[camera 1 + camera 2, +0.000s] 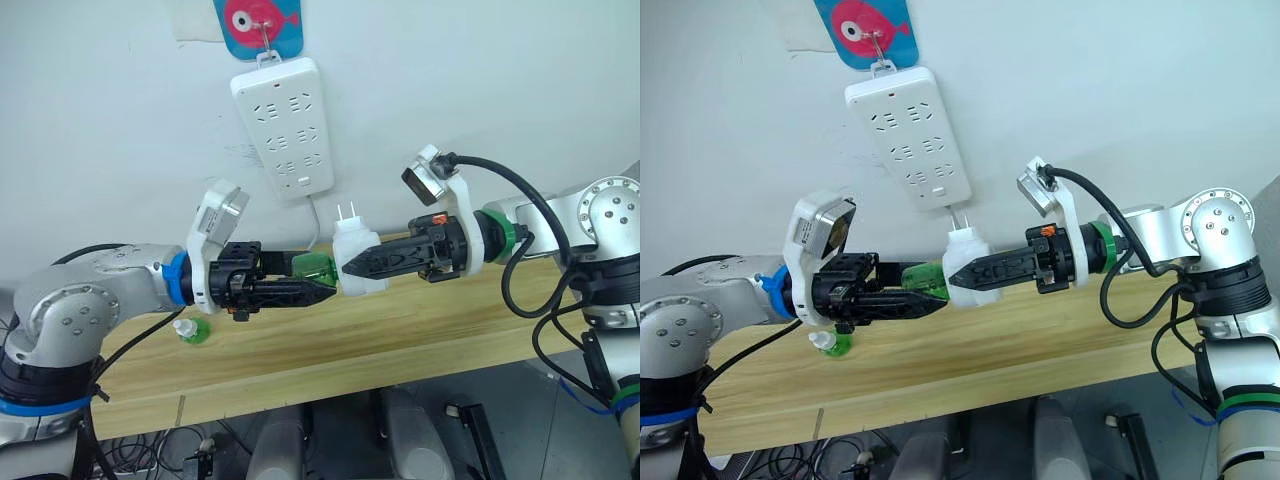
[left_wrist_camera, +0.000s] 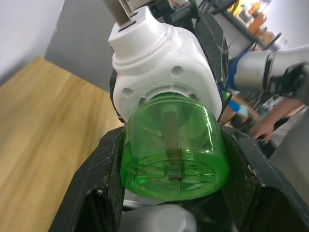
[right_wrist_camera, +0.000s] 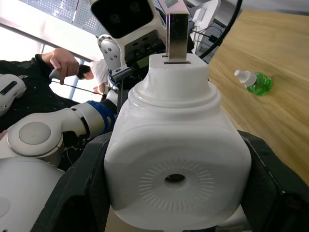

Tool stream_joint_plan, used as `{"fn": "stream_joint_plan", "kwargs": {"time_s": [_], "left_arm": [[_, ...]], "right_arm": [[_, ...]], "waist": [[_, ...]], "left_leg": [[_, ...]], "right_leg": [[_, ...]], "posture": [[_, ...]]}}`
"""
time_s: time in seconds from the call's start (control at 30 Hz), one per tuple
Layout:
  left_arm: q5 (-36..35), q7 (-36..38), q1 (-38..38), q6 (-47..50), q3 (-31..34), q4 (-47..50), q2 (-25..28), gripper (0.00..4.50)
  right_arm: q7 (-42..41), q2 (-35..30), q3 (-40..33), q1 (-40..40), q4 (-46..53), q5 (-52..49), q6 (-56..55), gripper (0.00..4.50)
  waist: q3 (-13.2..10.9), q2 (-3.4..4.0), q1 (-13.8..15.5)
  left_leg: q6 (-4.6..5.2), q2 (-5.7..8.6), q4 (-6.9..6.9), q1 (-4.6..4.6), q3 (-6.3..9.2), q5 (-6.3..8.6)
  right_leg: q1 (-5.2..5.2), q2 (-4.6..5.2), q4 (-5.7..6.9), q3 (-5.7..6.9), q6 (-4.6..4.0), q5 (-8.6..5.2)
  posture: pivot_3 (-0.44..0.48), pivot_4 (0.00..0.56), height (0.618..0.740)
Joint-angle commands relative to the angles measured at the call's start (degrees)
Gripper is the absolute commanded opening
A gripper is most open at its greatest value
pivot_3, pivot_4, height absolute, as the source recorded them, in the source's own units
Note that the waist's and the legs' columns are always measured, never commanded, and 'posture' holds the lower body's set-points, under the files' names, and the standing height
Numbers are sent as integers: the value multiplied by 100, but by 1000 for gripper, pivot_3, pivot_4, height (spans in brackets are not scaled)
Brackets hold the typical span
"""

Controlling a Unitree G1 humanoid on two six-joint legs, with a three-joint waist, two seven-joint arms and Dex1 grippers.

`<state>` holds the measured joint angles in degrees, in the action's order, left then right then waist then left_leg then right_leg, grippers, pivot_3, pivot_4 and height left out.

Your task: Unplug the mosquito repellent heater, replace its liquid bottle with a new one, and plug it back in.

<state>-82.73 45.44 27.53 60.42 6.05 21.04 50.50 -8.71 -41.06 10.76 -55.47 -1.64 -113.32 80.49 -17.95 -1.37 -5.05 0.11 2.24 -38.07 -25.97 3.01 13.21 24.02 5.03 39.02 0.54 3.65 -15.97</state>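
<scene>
Midair above the counter (image 1: 420, 330), unplugged: mosquito repellent heater (image 1: 357, 255) clamped in the right pincer (image 1: 350, 266), its green liquid bottle (image 1: 314, 268) gripped by the left pincer (image 1: 325, 291).
Likely to cross-thread or slip if twisted off-axis. Vent hole seen from the right wrist; bottle wick from the left. Second bottle (image 1: 191, 330) standing below the left pincer.

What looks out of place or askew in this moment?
Little stands out. The power strip hangs tilted on the wall. A small green bottle stands upright on the wooden table. The heater is unplugged, held between the right claw and the left claw, which grips its green bottle.
</scene>
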Motion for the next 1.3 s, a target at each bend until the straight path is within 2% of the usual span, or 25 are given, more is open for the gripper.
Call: {"fn": "stream_joint_plan", "kwargs": {"time_s": [0.03,0.2,0.3,0.7,1.13,1.3], "left_arm": [[-1433,-407,245,68,429,-5,9,2277],[-2522,-1298,263,118,309,-277,77,2277],[-2983,-1523,263,195,233,-323,155,2277],[-3027,-857,50,954,42,-319,533,2277],[-3027,-969,130,911,19,-609,451,2277],[-3027,-837,96,1026,49,-618,592,2277]], "right_arm": [[281,-128,141,121,1,32,-85,3008],[272,-135,134,106,107,32,-154,3008],[237,-159,143,99,168,32,-162,3008],[153,-226,232,14,262,32,-218,3008],[178,-233,102,93,429,32,-439,3008],[135,-306,13,142,385,32,-452,3008]], "waist": [[-1,-1,-1],[-11,-6,-1],[-25,-7,-2],[-116,-18,-1],[-119,-19,2],[-120,-19,1]], "left_leg": [[0,0,-1,0,0,0],[0,-1,-1,1,1,0],[0,-1,-1,1,0,0],[0,-1,3,0,-2,0],[0,-1,4,0,-2,0],[0,-1,4,0,-2,0]], "right_leg": [[0,0,0,0,0,0],[1,7,1,-1,0,0],[2,10,0,-3,0,0],[6,7,0,-4,-1,-1],[7,11,-1,-5,-1,-1],[7,11,-2,-5,-1,-1]], "posture": [[-122,334,734],[-125,345,734],[-127,352,734],[-128,370,734],[-133,364,734],[-133,364,734]]}}
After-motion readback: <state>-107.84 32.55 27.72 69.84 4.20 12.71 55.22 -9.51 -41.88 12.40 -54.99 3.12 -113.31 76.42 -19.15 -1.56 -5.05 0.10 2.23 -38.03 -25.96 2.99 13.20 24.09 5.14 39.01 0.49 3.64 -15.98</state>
